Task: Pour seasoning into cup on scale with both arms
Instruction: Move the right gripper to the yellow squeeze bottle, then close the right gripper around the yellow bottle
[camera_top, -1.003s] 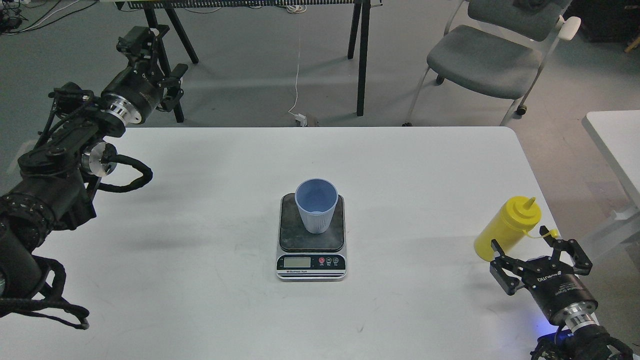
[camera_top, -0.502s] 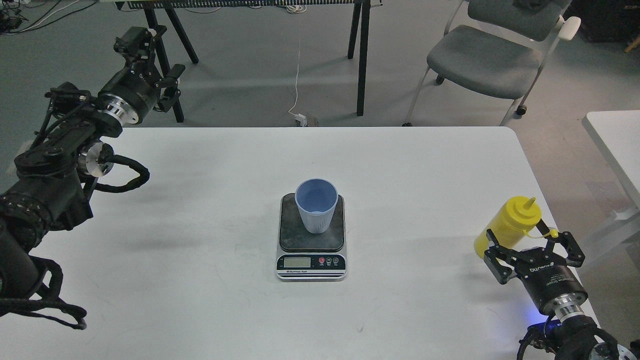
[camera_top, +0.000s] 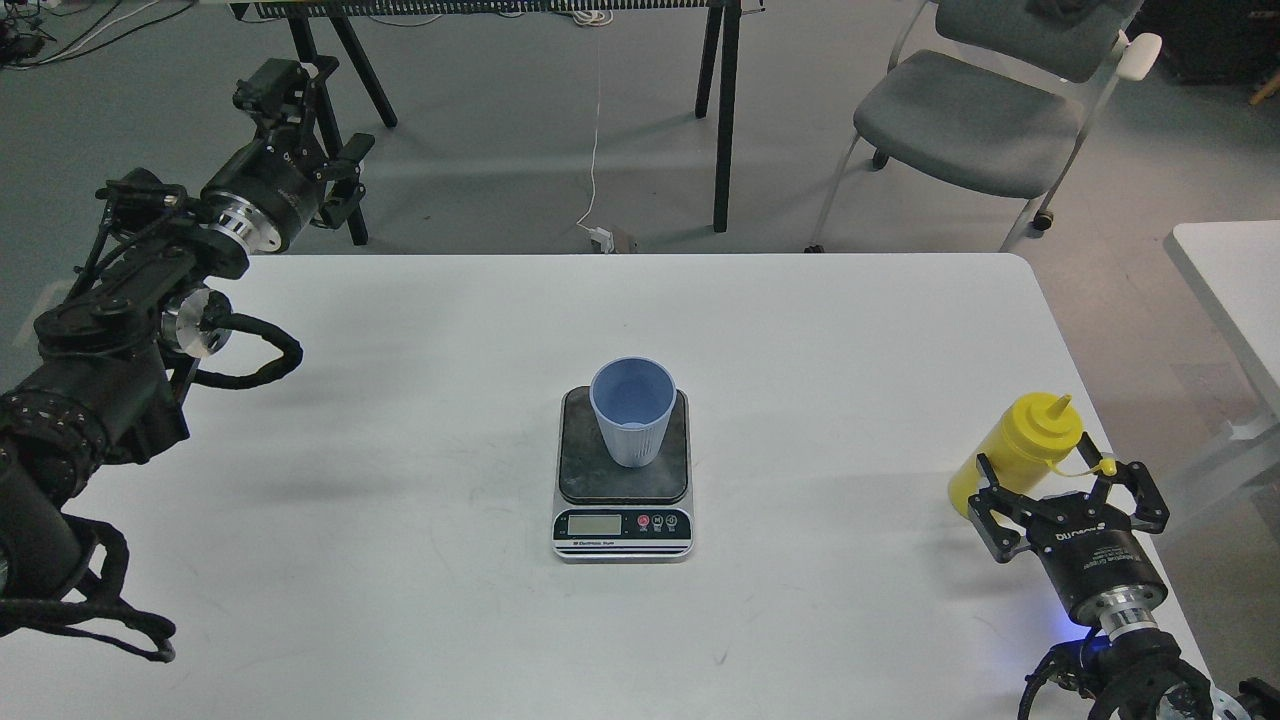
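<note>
The light-blue cup stands upright on the dark plate of the scale at the middle of the white table. The yellow seasoning bottle stands near the table's right edge, its small cap hanging to the right. My right gripper is open, its fingers spread on either side of the bottle's upper body, not closed on it. My left gripper is raised beyond the table's far left corner, open and empty.
The white table ends close to the right of the bottle. A grey chair and black trestle legs stand on the floor behind the table. Another white table is at far right.
My right gripper has moved forward toward the bottle, its fingers now flanking the bottle's upper body. The left arm has shifted only slightly. Cup and scale have not moved.
</note>
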